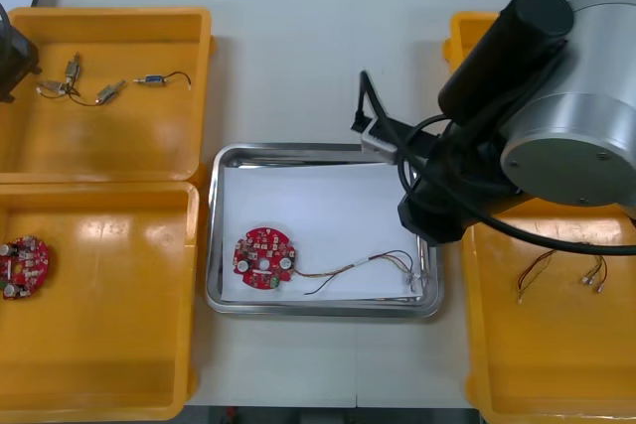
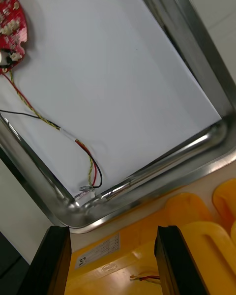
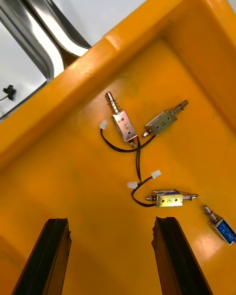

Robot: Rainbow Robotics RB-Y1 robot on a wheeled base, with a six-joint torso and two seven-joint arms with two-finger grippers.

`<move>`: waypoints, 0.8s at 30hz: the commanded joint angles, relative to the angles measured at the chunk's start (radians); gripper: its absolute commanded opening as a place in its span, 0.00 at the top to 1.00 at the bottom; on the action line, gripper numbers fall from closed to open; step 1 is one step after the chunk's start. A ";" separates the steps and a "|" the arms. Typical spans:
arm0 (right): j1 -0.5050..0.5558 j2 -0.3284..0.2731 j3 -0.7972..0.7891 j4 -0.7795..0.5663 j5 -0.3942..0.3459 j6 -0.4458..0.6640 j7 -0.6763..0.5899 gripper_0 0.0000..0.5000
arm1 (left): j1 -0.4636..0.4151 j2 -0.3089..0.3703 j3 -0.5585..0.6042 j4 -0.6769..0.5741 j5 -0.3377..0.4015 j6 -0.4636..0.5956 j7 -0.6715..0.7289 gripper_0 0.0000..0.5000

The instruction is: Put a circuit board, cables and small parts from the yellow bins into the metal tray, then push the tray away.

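My right claw (image 2: 112,236) gaped over the rim of the shiny metal tray (image 1: 213,245) and my left claw (image 3: 110,226), left of it, above small wired metal parts (image 3: 167,197) whose tangled leads might drag extras.

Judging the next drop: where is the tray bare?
Bare: the tray's white floor between its far rim and the board and cable. Crowded: along the near rim. Right pincer, open, hangs by the near right corner; left pincer, open, over small parts.
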 commanded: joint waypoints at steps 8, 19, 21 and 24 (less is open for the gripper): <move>0.186 -0.088 -0.272 -0.170 -0.051 0.006 -0.200 0.00 | -0.086 -0.020 -0.058 0.119 0.041 -0.139 0.124 0.00; 0.305 -0.139 -0.453 -0.196 -0.080 0.006 -0.255 0.00 | -0.145 -0.023 -0.060 0.223 0.023 -0.168 0.115 0.00; 0.335 -0.148 -0.488 -0.196 -0.085 0.006 -0.261 0.00 | -0.159 -0.023 -0.058 0.248 0.013 -0.167 0.113 0.00; 0.370 -0.160 -0.537 -0.198 -0.094 0.006 -0.266 0.00 | -0.170 -0.023 -0.071 0.269 0.001 -0.176 0.115 0.00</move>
